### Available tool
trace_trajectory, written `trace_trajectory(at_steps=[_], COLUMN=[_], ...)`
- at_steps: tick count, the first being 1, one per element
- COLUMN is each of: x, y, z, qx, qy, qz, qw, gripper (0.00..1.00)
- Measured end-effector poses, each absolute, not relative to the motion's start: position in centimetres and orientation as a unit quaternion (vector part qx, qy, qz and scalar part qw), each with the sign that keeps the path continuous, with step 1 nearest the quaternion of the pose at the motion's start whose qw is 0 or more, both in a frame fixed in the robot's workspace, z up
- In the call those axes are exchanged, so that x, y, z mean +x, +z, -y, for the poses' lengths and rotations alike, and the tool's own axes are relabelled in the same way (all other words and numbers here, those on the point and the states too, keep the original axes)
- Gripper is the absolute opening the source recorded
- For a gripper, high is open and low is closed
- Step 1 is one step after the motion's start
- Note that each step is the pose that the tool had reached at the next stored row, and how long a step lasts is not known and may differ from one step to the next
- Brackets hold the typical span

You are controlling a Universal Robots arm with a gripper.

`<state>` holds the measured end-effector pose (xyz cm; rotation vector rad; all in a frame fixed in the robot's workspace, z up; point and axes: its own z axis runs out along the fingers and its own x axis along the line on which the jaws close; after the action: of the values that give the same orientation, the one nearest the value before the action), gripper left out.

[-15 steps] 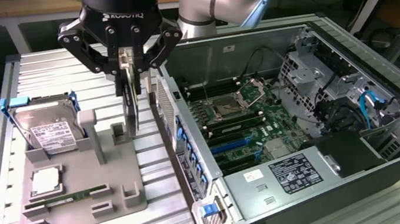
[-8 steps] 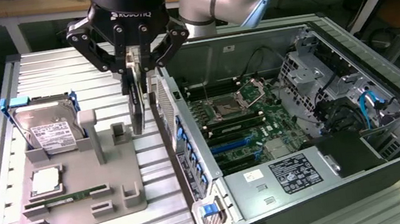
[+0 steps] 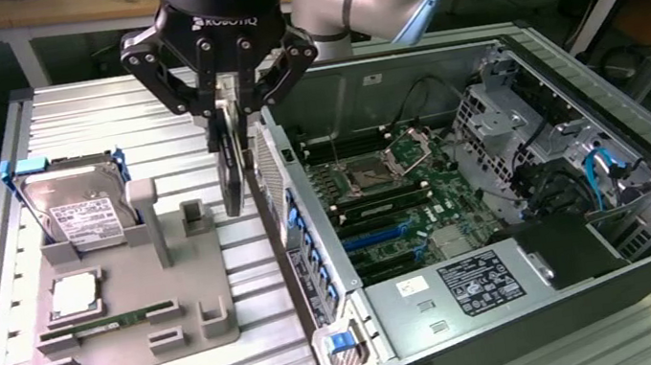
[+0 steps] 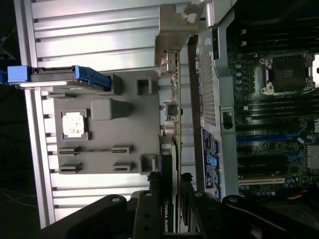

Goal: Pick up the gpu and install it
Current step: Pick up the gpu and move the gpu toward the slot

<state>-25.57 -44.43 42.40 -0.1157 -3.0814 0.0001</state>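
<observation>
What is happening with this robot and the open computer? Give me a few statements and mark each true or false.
1. The hand grips the gpu, which hangs edge-on below it. True.
2. The gpu is already plugged into the motherboard. False: it is held outside the computer case, beside its wall.
3. The hard drive stands in the gray holder. True.
4. The computer case is closed up. False: its side is open and the motherboard shows.
</observation>
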Motion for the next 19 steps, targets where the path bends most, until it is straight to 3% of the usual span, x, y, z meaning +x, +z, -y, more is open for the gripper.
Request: trace_trajectory(at_steps=[19], x=[-25.27], y=[42.56], z=[44.43], qx=[-0.038], qy=[0.000], qz=[0.999], qw=[0.029], gripper=[0.27])
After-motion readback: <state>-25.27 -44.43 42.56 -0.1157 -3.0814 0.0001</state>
